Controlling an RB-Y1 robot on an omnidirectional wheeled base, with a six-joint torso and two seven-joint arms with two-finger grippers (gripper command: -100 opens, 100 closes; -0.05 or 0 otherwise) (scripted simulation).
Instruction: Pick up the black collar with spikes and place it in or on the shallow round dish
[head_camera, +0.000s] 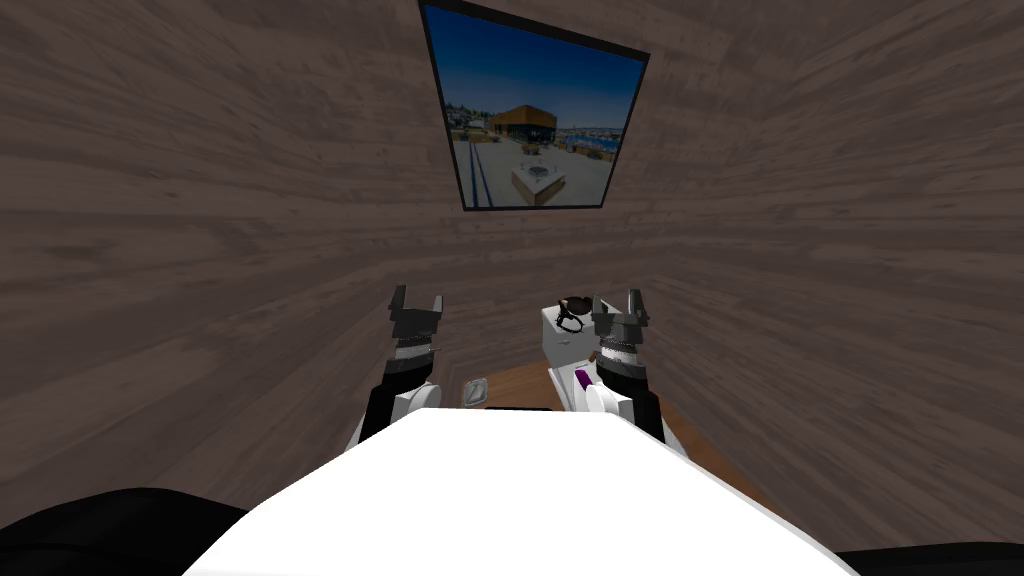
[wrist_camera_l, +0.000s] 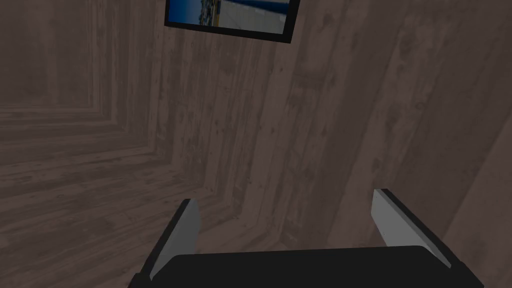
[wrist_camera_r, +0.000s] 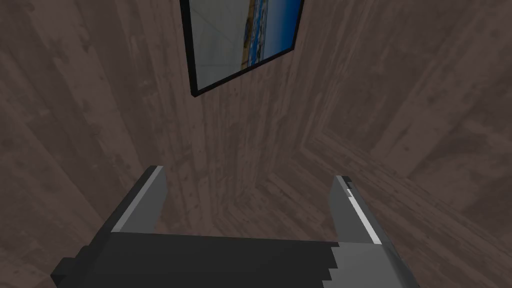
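Fingers (head_camera: 398, 298) of the left gripper (head_camera: 417, 300) and right gripper (head_camera: 616, 302) stand apart in the head view. A black spiked collar (head_camera: 570, 311) lies on a white block (head_camera: 556, 350) just beside the right gripper, and a shallow grey dish (head_camera: 475, 390) sits nearer me. Left wrist view: blades spread, empty. Right wrist view: likewise.
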